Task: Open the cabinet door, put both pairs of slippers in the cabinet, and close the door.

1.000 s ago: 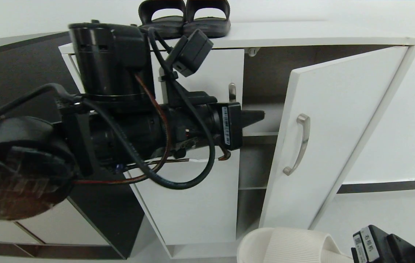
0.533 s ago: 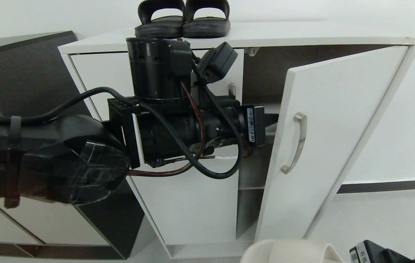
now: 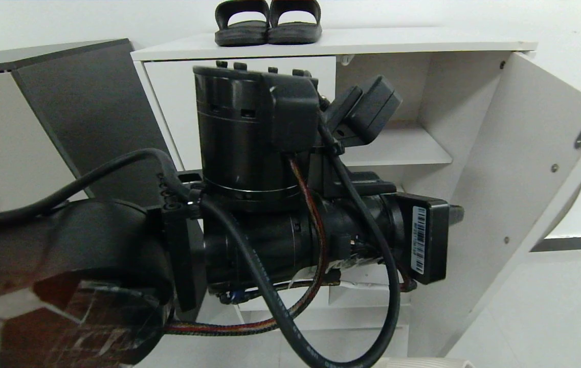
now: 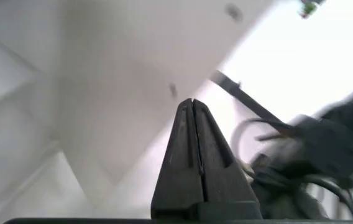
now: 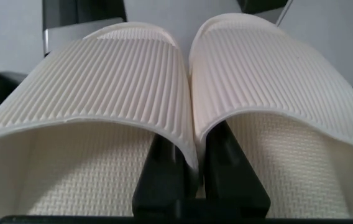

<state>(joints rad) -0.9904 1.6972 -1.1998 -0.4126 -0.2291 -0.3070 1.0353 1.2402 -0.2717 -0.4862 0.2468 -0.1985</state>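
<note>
Head view, cabinet: white laminate cabinet [image 3: 372, 48]. Its right-side door [image 3: 515, 153] stands wide with the inner face toward you, exposing a bare white shelf [image 3: 398, 148].
Head view, black pair: black rubber slide slippers [image 3: 268, 23] sit side by side on the cabinet's top panel, left of its middle.
Head view, left arm: the bulky black wrist crosses the opening, and its tip is just beside the door's inner face.
Head view, cream pair: a sliver of the ribbed cream foam slippers [image 3: 423, 363] is cut off at the bottom edge, below the cabinet's front.
Left wrist view, left gripper [image 4: 192, 106]: fingers are pressed together on nothing, with the door panel close ahead.
Right wrist view, right gripper [image 5: 199, 180]: it is clamped on the cream pair's adjoining strap edges, carrying both together.
Step in hand: this is probably the end of door-opening. Draw your left arm clear of the opening before you bring the cream pair to the shelf, and keep the pair level.
Hidden: the lower compartments are behind the left arm. You cannot tell whether the left tip touches the door. The right finger pads are under the straps.
</note>
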